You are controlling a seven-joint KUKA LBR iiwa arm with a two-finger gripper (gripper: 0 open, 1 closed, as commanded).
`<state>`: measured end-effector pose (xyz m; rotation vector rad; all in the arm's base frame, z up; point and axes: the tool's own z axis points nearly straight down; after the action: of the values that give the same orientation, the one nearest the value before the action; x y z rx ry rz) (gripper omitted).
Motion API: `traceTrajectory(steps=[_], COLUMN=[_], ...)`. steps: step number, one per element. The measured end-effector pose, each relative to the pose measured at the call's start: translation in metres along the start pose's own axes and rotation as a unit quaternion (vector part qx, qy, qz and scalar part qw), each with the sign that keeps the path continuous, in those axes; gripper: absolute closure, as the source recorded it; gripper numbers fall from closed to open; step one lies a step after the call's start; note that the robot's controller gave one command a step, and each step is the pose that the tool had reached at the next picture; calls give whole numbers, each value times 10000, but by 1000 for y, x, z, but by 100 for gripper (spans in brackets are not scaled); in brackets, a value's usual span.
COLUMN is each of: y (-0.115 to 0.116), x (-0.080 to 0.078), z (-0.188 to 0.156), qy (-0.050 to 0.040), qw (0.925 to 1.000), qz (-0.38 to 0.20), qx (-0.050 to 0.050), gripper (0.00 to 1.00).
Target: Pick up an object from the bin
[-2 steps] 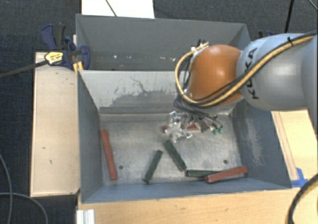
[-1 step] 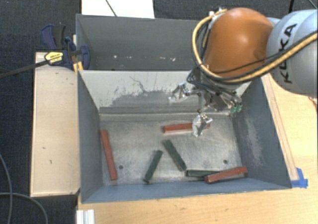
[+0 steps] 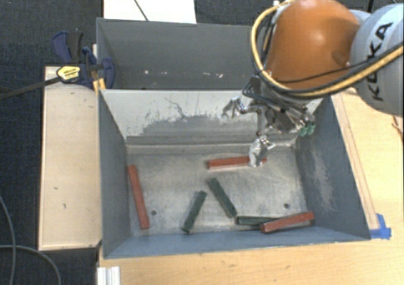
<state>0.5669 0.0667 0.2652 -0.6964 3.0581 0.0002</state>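
Observation:
My gripper (image 3: 258,153) hangs over the back right part of the bin floor, its fingertips at the right end of a short red-brown stick (image 3: 226,163) that lies flat and nearly level there. Whether the fingers are round that stick or just above it I cannot tell. A dark green stick (image 3: 222,197) lies slanted in front of it, apart from the gripper.
A second dark green stick (image 3: 194,211) lies slanted near the front middle. A long red-brown stick (image 3: 138,196) lies along the left wall. At the front right a red-brown stick (image 3: 287,222) lies over another dark green one (image 3: 250,220). The arm's orange cover and cables hang above the bin's right side.

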Motion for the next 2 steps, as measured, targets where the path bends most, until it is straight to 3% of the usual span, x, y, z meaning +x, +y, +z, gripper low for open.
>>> traceTrajectory(steps=[1,2], y=[-8,-26], x=[-2,11], z=[40,109], qy=[-34,-7], qw=[9997,10000], qz=[-228,71], qx=[14,3], gripper=[0,0])
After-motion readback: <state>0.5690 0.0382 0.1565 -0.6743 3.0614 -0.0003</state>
